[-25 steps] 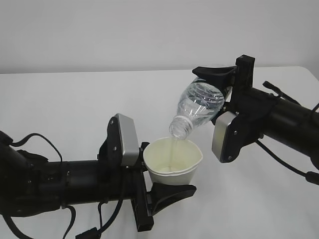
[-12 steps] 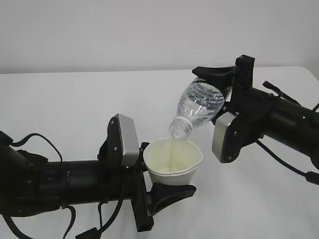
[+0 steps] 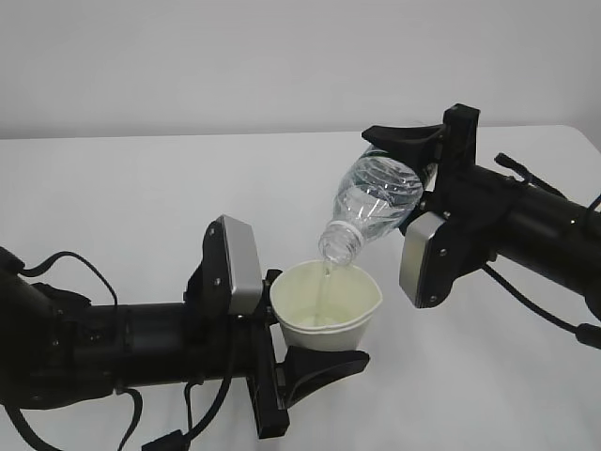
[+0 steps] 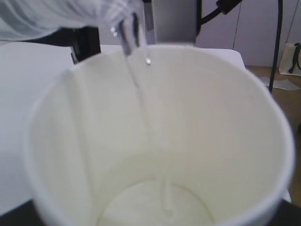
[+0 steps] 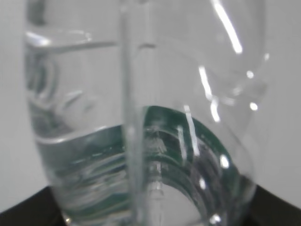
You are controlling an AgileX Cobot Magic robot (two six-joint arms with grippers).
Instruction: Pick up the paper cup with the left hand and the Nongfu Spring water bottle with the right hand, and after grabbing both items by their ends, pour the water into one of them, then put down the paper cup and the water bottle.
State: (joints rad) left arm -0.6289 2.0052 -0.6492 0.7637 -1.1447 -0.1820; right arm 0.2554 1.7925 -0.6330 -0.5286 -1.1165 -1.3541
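Gripping paper cup (image 3: 326, 308) in left pincer (image 3: 305, 352), bottle (image 3: 376, 202) base, half hidden, in right pincer (image 3: 418, 155).

A robot test room or lab: a bare white table (image 3: 141, 207) against a plain grey wall (image 3: 235, 56), brown floor (image 4: 287, 108) beside the table.

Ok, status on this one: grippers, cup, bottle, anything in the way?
Left gripper shut on paper cup. Right gripper shut on water bottle, tilted mouth-down over the cup. Thin stream of water falling in. Nothing in the way.
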